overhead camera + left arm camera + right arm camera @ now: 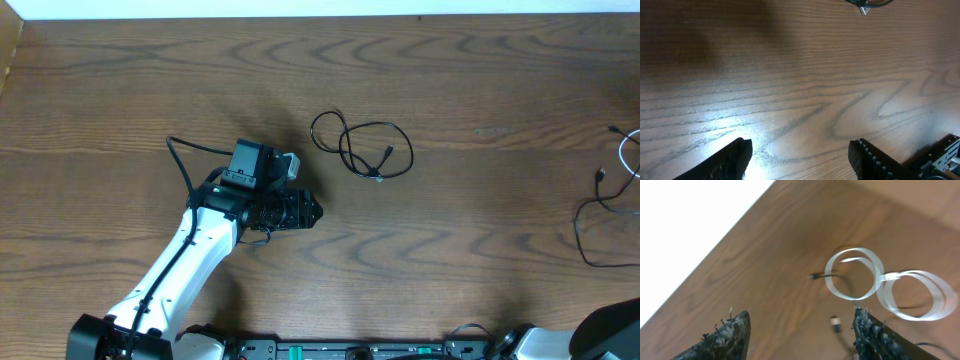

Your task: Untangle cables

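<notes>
A thin black cable [361, 149] lies in loose loops on the wooden table, right of my left gripper [310, 210]. In the left wrist view that gripper [800, 145] is open over bare wood, and only the cable's plug end [863, 9] shows, at the top edge. At the table's right edge lie a white cable [628, 150] and another black cable [590, 240]. In the blurred right wrist view my right gripper [801, 317] is open and holds nothing. The white cable's loops [875, 280] lie ahead of it, with a black plug [836, 322] near its right finger.
The table's far edge [320, 18] runs along the top of the overhead view. In the right wrist view a white area [690, 230] lies beyond the table edge. The right arm's elbow [610, 335] sits at the bottom right corner.
</notes>
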### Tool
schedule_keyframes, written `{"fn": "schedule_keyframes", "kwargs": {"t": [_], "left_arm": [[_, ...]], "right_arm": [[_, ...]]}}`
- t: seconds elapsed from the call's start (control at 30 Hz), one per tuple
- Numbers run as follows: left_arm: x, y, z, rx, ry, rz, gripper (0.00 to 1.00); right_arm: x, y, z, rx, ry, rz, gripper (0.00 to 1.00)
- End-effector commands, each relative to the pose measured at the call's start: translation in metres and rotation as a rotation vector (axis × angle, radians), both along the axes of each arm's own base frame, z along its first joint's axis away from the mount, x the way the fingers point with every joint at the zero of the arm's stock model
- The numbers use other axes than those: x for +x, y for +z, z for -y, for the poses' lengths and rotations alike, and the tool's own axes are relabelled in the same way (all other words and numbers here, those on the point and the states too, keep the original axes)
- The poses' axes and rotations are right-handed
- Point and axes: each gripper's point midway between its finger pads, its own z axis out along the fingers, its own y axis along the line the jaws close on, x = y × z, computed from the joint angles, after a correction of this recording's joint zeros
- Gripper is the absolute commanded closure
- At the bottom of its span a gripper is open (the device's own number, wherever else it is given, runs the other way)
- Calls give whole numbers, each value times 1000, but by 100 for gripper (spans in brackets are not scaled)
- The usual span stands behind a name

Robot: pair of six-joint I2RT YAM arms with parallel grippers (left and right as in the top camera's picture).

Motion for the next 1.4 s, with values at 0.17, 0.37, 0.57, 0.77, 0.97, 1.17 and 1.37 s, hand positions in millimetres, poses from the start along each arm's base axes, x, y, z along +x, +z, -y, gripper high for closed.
{"fn": "schedule_keyframes", "kwargs": {"t": [0.17,0.37,0.57,0.77,0.97,1.17,1.37], "left_arm": [[1,1,0,8,-12,10,34],[1,1,0,9,-12,6,34],[0,0,0,10,-12,3,34],[-1,0,0,10,-12,0,34],[-1,0,-1,12,-12,-4,34],[-1,0,-1,12,-12,-3,34],[-2,0,-1,12,-12,-4,34]], "right_arm": [[54,-35,-103,284,373,23,28],[67,-86,-173,295,640,-141,21],[64,-145,-240,315,875,-322,18],[56,-200,-294,393,1009,-461,15],[41,-241,-347,530,1117,-541,15],[15,-267,-404,663,1227,-614,26],[-14,-294,-445,671,1305,-730,43]]}}
